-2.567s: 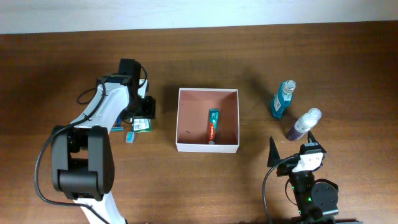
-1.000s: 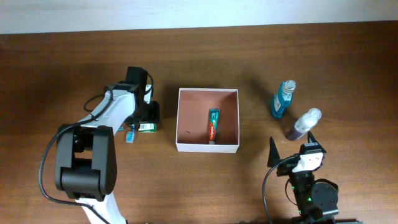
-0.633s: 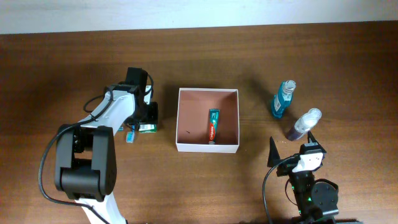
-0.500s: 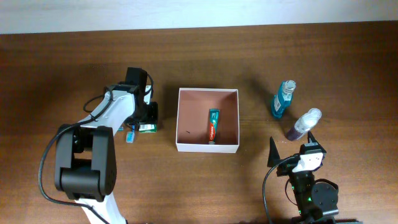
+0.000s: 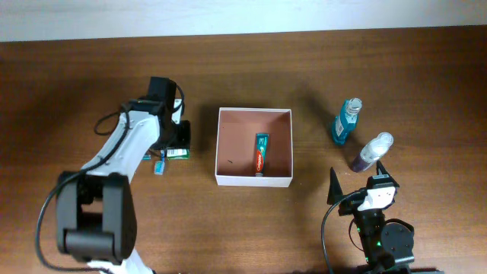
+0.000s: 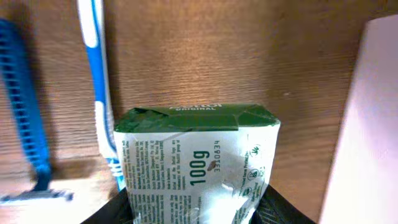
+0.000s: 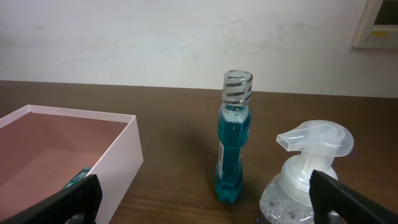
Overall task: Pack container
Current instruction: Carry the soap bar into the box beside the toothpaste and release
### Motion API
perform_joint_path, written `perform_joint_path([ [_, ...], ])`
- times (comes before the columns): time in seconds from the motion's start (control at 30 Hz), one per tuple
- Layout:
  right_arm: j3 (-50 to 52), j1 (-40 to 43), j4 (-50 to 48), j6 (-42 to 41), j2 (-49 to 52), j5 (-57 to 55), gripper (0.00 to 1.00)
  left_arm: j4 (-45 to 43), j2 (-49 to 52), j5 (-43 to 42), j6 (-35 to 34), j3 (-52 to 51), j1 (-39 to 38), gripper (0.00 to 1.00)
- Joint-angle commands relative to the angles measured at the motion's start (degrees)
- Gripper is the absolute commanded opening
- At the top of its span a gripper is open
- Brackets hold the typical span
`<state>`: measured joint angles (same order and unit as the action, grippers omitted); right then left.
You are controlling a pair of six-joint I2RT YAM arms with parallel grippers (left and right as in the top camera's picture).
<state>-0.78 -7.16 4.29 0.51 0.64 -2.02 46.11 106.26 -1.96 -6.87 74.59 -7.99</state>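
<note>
At nine o'clock from the container [image 5: 254, 181], centred on the desk [image 5: 76, 76], the nearer left hand [image 5: 179, 146] is pinching a soap packet [image 6: 198, 165], its target lying toward three o'clock, while the right hand [image 5: 358, 181] is standing spread.

A blue bottle [image 7: 233, 146] stands between the container [image 7: 118, 163] and a pump bottle [image 7: 317, 140].

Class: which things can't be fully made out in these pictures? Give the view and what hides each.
- Green box: left wrist view, bottom cut off by the lower edge.
- Toothbrush: left wrist view, top cut off by the upper edge, lower end behind the green box.
- Toothpaste: right wrist view, mostly behind the container wall.
- Pump bottle: right wrist view, base cut off by the lower edge.
</note>
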Motion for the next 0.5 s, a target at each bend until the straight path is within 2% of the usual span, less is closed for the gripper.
perform_joint_path([
  [0.0,0.46,0.48,0.22,0.35,-0.44,0.11,0.98,1.11,-5.29,-0.24,-1.05,1.38,-1.05,0.31],
  [0.23,0.46,0.48,0.22,0.35,-0.44,0.09,0.98,3.23,-14.10,-0.24,-6.54,4.76,-7.76,0.31],
  [0.47,0.46,0.48,0.24,0.35,-0.44,0.11,0.98,3.21,-16.74,-0.24,-12.00,5.99,-15.89,0.31],
])
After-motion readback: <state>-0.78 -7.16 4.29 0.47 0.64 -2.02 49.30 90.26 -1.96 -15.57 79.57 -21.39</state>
